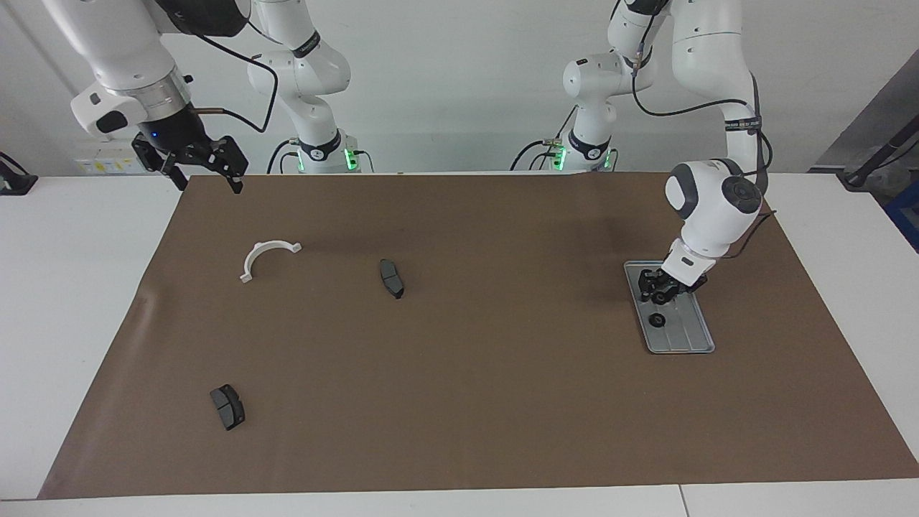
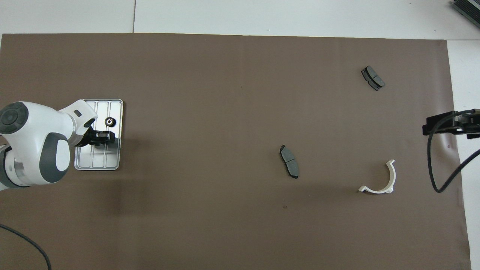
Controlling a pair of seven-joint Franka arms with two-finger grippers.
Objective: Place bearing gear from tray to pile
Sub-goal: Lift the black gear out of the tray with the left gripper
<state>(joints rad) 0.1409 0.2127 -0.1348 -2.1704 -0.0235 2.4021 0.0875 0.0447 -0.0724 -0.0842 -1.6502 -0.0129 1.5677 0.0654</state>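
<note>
Facing view: left gripper (image 1: 658, 293) over tray (image 1: 687, 337), grip state unclear; gear (image 1: 657, 319) at its 6 o'clock. Right gripper (image 1: 207, 172) waits, fingers spread.

Tray (image 1: 678, 337) brushed metal; table cover (image 1: 474, 373) matt brown.

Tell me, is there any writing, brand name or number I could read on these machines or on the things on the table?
None can be read.
The dark bands on the left arm and the right arm carry pale marks, too small to read.
The tray shows no writing.
</note>
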